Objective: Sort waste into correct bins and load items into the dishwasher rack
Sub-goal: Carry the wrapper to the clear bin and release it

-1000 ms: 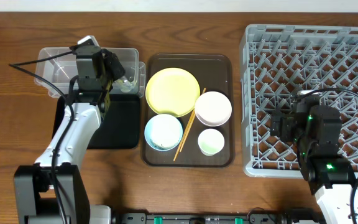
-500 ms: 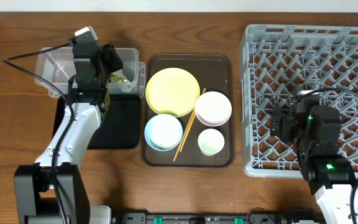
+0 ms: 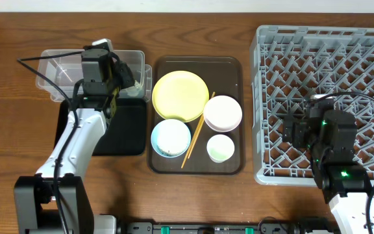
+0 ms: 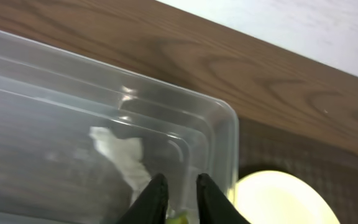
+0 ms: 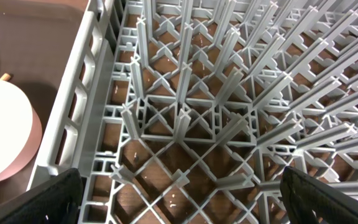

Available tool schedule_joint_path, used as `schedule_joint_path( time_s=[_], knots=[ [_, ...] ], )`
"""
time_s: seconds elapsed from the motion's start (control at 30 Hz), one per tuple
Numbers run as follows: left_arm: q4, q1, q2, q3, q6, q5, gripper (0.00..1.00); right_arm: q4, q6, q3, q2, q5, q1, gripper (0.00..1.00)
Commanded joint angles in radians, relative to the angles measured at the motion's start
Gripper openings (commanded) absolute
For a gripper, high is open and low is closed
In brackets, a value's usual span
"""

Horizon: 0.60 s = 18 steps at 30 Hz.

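And the left gripper (image 4: pixel 179 186) hung over the clear tub (image 4: pixel 222 124), jaws a slit apart, seemingly empty. The tissue (image 4: pixel 120 152) lay just left of them, the wrapper (image 4: pixel 178 219) peeking beneath. The danger: dipping lower, a finger could snag the tub's wall and drag it. The right gripper (image 5: pixel 185 199) gaped wide over the rack (image 5: pixel 185 124).

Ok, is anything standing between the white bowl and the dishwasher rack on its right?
Nothing visible does. The white bowl sits at the right edge of the brown tray, and only bare table separates that tray from the rack. Only the rack's low wall must be cleared.
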State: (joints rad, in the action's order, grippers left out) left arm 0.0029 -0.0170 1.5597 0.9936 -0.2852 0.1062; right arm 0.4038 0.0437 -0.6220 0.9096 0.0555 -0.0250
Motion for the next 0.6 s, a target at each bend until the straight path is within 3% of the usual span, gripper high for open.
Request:
schedule_joint_path(
  time_s=[0.0, 0.13, 0.37, 0.57],
  knots=[
    [-0.002, -0.002, -0.021, 0.010, 0.019, 0.025, 0.11, 0.002, -0.013, -0.021, 0.001, -0.004, -0.008, 0.99],
    [0.011, -0.002, -0.021, 0.010, 0.019, 0.024, 0.06, 0.002, -0.014, -0.021, 0.012, -0.004, -0.008, 0.99],
    [0.108, -0.002, -0.025, 0.010, 0.019, 0.016, 0.06, 0.001, -0.014, -0.021, 0.026, -0.005, -0.008, 0.99],
    [0.068, -0.007, -0.095, 0.011, 0.019, 0.127, 0.06, 0.001, -0.013, -0.021, 0.026, -0.004, -0.008, 0.99]
  ],
)
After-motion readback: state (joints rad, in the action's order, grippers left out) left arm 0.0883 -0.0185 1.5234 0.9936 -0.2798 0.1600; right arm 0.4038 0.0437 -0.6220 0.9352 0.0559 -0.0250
